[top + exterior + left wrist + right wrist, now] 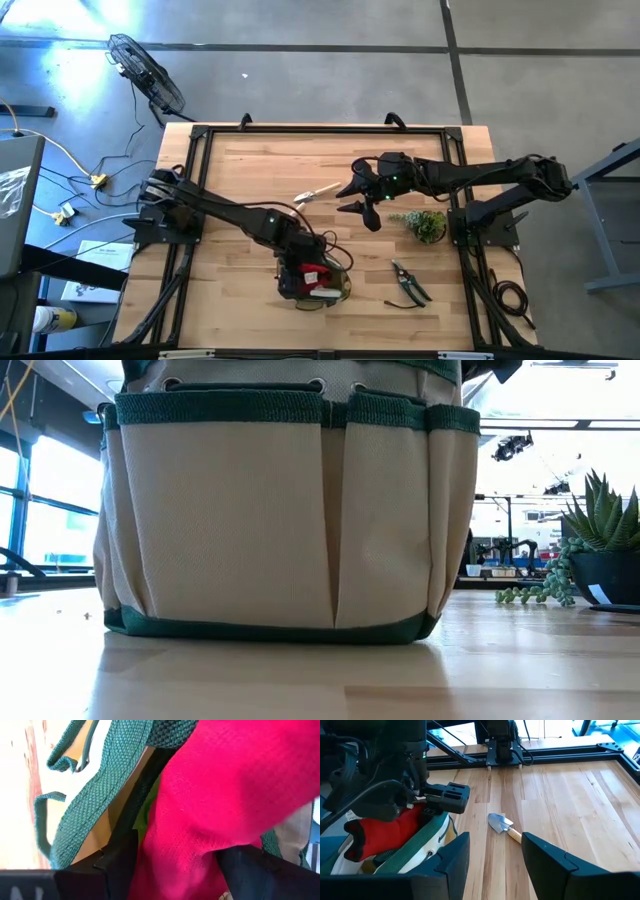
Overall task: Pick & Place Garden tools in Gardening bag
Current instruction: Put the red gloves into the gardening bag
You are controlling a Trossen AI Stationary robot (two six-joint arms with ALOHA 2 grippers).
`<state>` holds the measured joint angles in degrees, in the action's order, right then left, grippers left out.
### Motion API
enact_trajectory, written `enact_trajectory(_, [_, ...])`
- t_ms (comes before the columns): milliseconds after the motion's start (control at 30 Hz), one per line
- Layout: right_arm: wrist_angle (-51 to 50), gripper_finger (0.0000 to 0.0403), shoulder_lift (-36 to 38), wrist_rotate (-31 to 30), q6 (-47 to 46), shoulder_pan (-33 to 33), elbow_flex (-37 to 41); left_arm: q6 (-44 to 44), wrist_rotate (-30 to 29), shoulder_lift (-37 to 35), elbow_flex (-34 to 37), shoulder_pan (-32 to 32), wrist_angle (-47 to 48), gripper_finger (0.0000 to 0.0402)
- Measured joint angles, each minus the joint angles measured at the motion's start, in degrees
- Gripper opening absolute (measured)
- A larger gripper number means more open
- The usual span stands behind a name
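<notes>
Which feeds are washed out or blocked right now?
Low view: the bag fills the left and middle of the frame, windows behind blown out. Left wrist view: red fabric blocks the middle and right, bright glare at one edge. High view: floor glare by the fan. Right wrist view: clear, trowel sharp.

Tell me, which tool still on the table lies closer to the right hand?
The trowel, wooden-handled with a metal blade, lies just beside the right hand. The black shears lie farther off, past the plant, toward the table's near edge.

Left hand low near the front edge, right hand hovering mid-table, fingers apart
</notes>
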<state>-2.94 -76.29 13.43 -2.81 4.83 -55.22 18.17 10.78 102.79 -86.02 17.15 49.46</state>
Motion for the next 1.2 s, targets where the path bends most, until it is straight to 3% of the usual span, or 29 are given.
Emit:
enact_trajectory(300, [0.66, 0.0169, 0.0, -0.02, 0.04, 0.03, 0.0, 0.49, 6.39, -1.05, -3.01, -2.19, 0.3, 0.0251])
enact_trajectory(800, [-0.37, 0.0169, 0.0, -1.51, 0.07, 0.03, 0.0, -0.36, 6.06, -1.05, -7.11, -2.54, 4.66, 0.0251])
enact_trajectory(1200, [-1.14, 0.0169, 0.0, -1.51, 0.07, 0.03, 0.0, 0.01, -6.66, -1.05, -7.1, -2.49, 6.55, 0.0251])
